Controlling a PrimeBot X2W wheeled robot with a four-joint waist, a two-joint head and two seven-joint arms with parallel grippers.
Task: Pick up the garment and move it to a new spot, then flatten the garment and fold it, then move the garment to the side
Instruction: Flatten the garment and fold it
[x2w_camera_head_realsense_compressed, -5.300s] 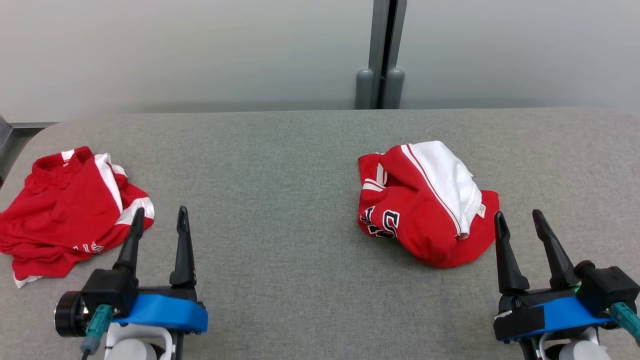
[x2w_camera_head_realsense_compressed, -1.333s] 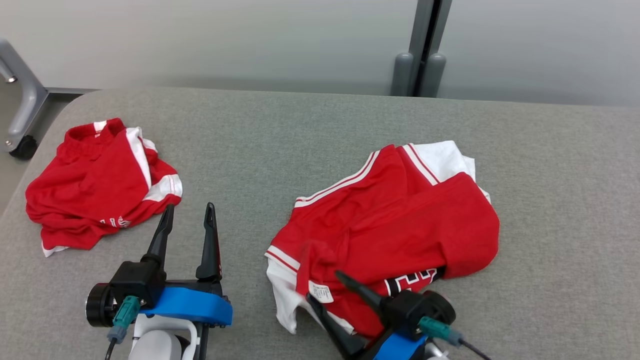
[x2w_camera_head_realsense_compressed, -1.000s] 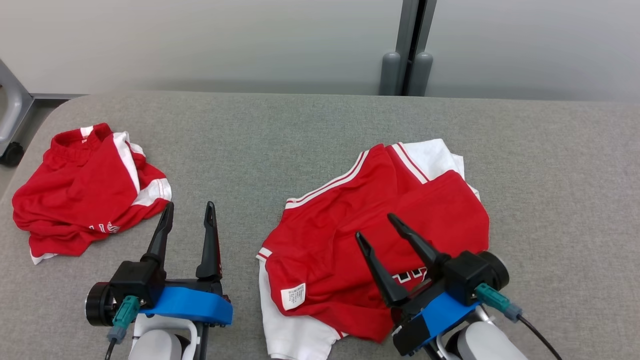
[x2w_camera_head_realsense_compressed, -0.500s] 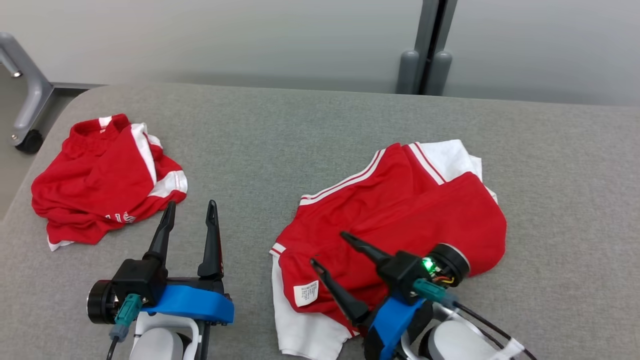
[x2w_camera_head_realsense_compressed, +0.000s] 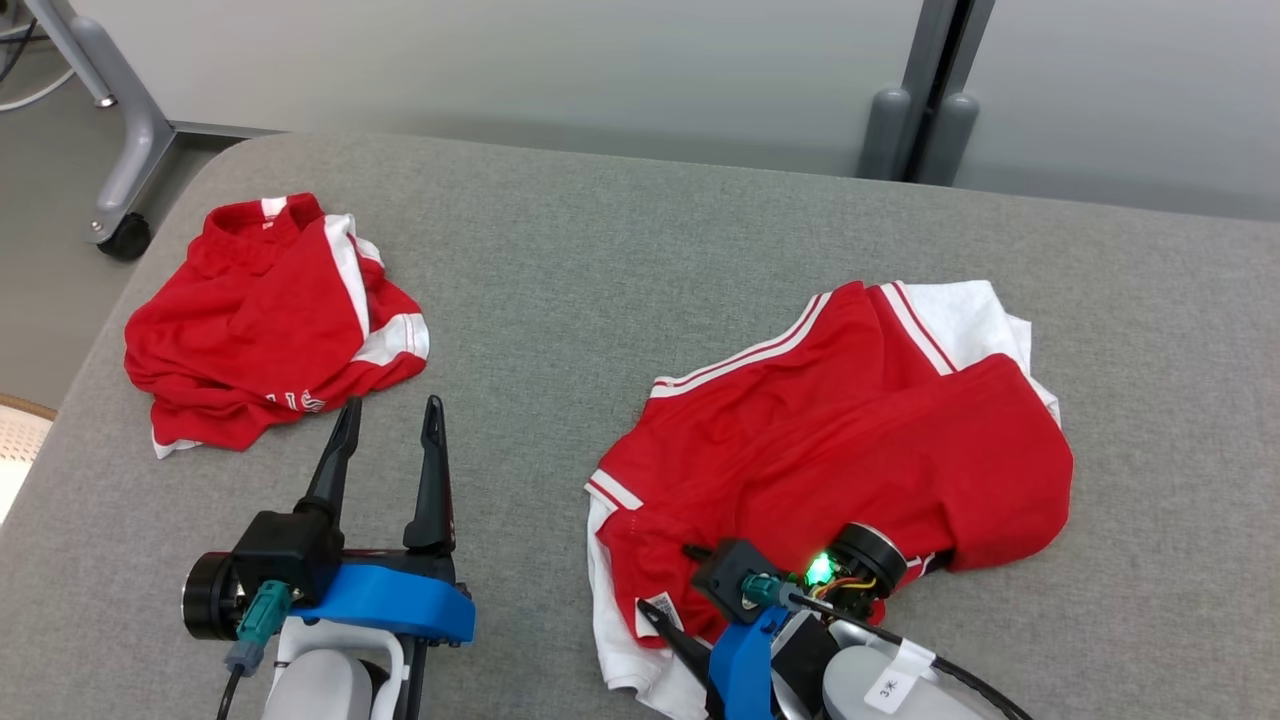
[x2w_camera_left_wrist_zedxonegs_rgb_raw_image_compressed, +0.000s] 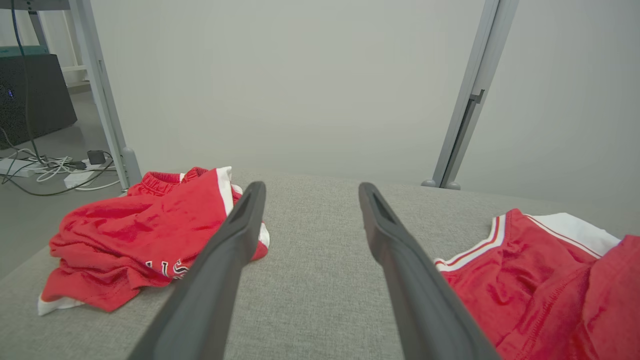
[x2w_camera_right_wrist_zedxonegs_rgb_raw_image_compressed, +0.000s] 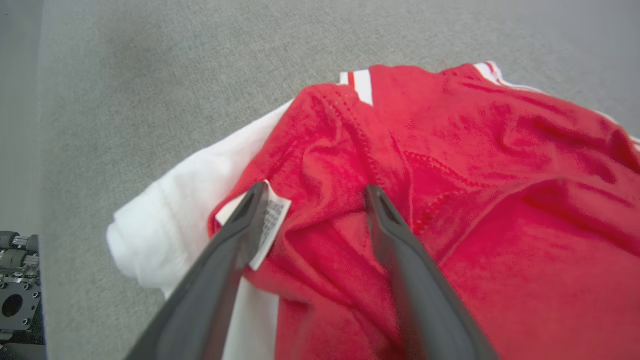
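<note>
Garment (x2w_camera_head_realsense_compressed: 850, 440) lies low and right of centre in the head view on the table (x2w_camera_head_realsense_compressed: 600, 250), no longer the tight heap of a few seconds ago but opened into a rough, creased sheet, with white cloth poking out at its upper right and lower left. The right gripper (x2w_camera_head_realsense_compressed: 665, 578), which a second ago hovered over the middle of the cloth, has dropped to the lower-left corner. In the right wrist view its jaws stand wide, astride a red ridge beside the label (x2w_camera_right_wrist_zedxonegs_rgb_raw_image_compressed: 274, 215), and grasp nothing. The left gripper (x2w_camera_head_realsense_compressed: 392, 405) stays at the lower left, spread wide and empty, above bare table between the two garments. A second red garment (x2w_camera_head_realsense_compressed: 270, 320) sits bunched at the upper left, well apart. The move to a new spot looks done and flattening has begun. A pinch on this corner would likely serve to pull the bunched hem straight.
</note>
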